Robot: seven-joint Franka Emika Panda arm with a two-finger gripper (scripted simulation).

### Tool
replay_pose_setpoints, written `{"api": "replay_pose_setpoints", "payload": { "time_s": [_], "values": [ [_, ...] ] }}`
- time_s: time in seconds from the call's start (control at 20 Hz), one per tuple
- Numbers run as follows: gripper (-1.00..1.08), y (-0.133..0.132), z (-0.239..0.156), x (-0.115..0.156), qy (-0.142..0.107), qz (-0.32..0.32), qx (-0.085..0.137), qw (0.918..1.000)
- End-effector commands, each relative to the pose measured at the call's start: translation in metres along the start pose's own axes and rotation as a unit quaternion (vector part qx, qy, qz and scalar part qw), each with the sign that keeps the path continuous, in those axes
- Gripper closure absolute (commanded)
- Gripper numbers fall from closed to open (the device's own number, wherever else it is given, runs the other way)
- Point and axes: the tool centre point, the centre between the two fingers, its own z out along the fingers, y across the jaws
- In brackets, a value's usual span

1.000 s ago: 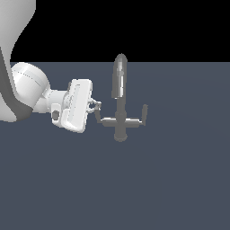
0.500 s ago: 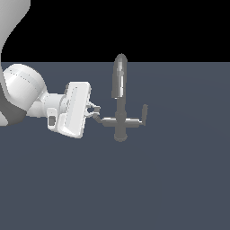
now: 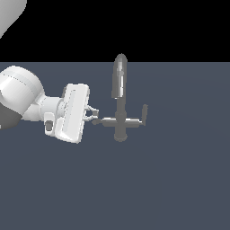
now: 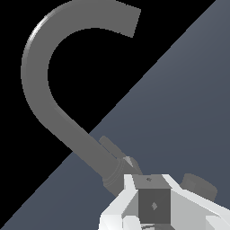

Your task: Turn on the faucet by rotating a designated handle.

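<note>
The gripper (image 3: 93,115) reaches in sideways from the exterior view's left, carried on a white, smooth-shelled arm (image 3: 20,94) with a flat rectangular hand block. Its two short fingers are set close together at the end of the crossbar; whether they actually clamp the metal cannot be told, since the spot is small in the exterior view and the wrist view is blocked by the gripper's own body.

Right at the fingertips lies the near lever, the handle (image 3: 96,121), a short slim grey stub ending the crossbar on the gripper's side. Beyond it the crossbar runs level to the faucet (image 3: 120,103), whose thick upright stem rises from a round base and curves over into a tall rounded spout. In the wrist view the faucet (image 4: 54,112) shows as a broad hook-shaped tube, dull grey and evenly smooth. On the far side of the stem from the gripper the second lever (image 3: 144,112) stands up from the other crossbar end.

Everything rests on a flat, featureless slate-blue floor (image 3: 134,188). Behind it the background is plain black.
</note>
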Motion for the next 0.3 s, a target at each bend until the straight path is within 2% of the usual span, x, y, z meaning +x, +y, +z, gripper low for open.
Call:
{"api": "replay_pose_setpoints", "payload": {
  "time_s": [0.0, 0.25],
  "values": [
    [1.08, 0.027, 0.002, -0.008, 0.000, -0.014, 0.001, 0.9999],
    [1.08, 0.053, 0.003, -0.015, 0.001, -0.019, 0.002, 0.9998]
  ]
}}
